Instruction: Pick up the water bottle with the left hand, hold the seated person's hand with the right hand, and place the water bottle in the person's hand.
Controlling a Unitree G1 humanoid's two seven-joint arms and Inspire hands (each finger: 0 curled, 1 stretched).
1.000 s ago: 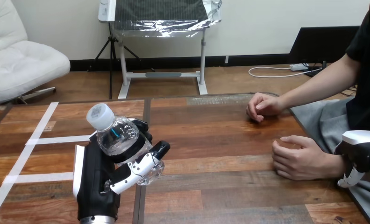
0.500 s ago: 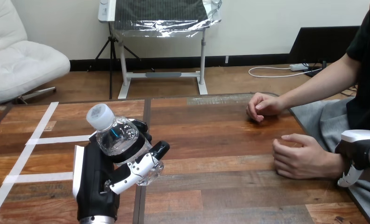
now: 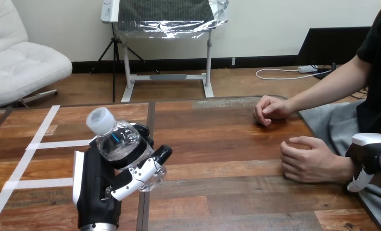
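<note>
At the lower left of the head view, the left hand point(image 3: 99, 192) is clamped on the water bottle point(image 3: 116, 142). Its fingers point(image 3: 135, 177) and thumb wrap the lower body. The bottle is tilted, w/ its white cap point(image 3: 100, 120) leaning up and toward the view's left. It looks lifted off the worktop point(image 3: 227, 144), but the base is hidden behind the fingers, so clearance can't be confirmed. Just left of it, white tape lines point(image 3: 54, 144) run over the wood.

Far across, at the right edge, the right hand point(image 3: 366, 154) sits just beside the wrist of the person's nearer hand point(image 3: 309, 161), which rests loosely curled, back up, on the worktop. Whether the right hand grips that wrist, or is closed at all, I can't tell. The person's farther hand point(image 3: 270, 109) lies as a loose fist near the far edge, well apart from both robot hands.

Risks, as I judge them:
- **Long carry:** bottle and receiving hand are well apart. The grip is low on a smooth, clear body that leans out, so a quick swing could let it slip or twist in the fingers.
- **Receiving hand not ready:** the nearer hand is back up and half closed. If the bottle arrives before it's turned and opened, it could knock knuckles or get dropped.
- **Arm clash:** both arms head for the same spot, so a bump btwn them is possible.
</note>
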